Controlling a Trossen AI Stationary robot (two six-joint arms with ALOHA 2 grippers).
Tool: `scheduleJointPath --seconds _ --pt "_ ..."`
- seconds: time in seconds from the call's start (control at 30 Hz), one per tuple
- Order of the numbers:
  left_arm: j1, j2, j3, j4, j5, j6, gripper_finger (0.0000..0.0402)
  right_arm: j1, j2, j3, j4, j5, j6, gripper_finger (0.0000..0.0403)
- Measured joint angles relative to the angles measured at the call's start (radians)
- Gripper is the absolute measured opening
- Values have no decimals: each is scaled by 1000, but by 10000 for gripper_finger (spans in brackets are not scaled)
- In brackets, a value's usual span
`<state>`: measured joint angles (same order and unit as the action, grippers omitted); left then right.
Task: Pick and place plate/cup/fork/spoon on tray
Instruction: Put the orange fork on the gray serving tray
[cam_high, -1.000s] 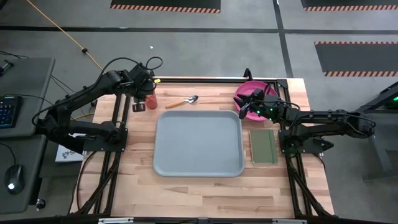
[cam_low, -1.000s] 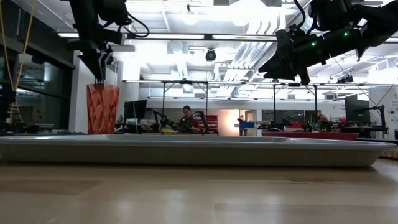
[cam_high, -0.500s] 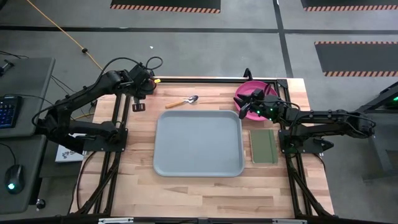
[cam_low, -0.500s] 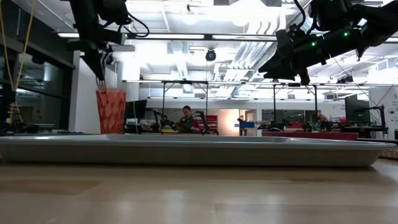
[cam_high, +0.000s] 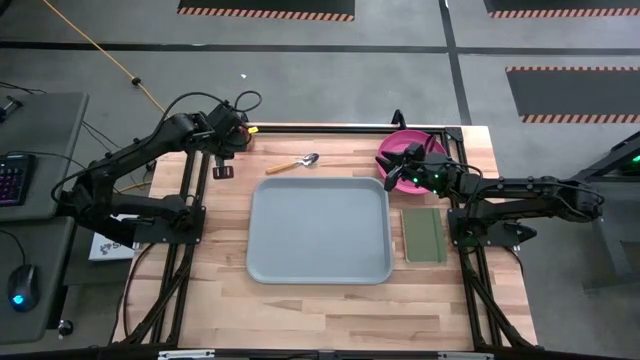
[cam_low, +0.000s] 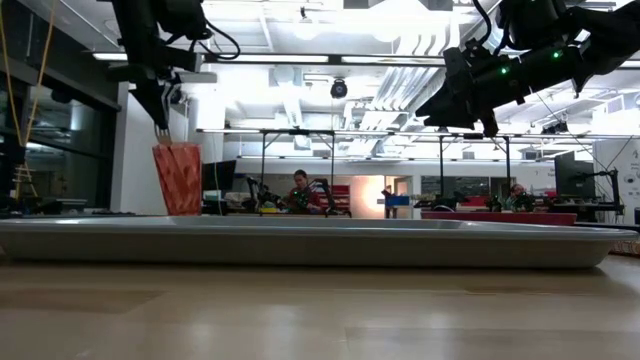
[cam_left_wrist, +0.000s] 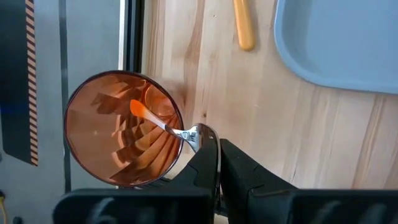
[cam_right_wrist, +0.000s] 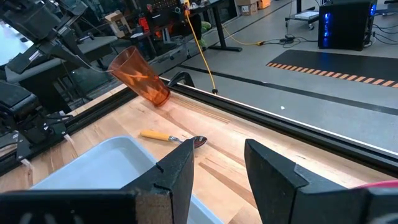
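The tabletop (cam_high: 320, 300) is pale, smooth wood with visible grain. The cup (cam_left_wrist: 122, 129) is translucent, glossy orange plastic. The tray (cam_high: 318, 229) looks matt grey-blue plastic, and the spoon (cam_right_wrist: 171, 137) has a shiny metal bowl.

You're in a robotics lab | hazard-striped floor mats (cam_high: 266, 8) | rows of workbenches (cam_low: 330, 190) | seated person (cam_low: 300, 191) | ceiling strip lights (cam_low: 330, 58)

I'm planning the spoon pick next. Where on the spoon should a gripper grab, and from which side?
Take the spoon by the middle of its yellow handle, from straight above, fingers across it. It lies flat on the table just beyond the tray, and the handle is straight and narrow, the bowl rounded. The left gripper, nearest, is shut on the fork in the cup.
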<state>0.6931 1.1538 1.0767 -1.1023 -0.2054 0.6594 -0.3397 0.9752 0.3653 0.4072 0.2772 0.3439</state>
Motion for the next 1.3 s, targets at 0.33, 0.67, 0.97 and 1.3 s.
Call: scheduleJointPath --seconds 0.33,0.67,0.97,1.3 --pt "0 0 71 -3 19 -18 1 0 0 0 0 0 0 135" --pt "0 0 111 -4 16 -32 1 0 0 0 0 0 0 135" --pt "0 -1 119 -44 17 -39 1 0 0 0 0 0 0 135" --pt "0 -7 260 -143 16 -125 1 0 0 0 0 8 0 135"
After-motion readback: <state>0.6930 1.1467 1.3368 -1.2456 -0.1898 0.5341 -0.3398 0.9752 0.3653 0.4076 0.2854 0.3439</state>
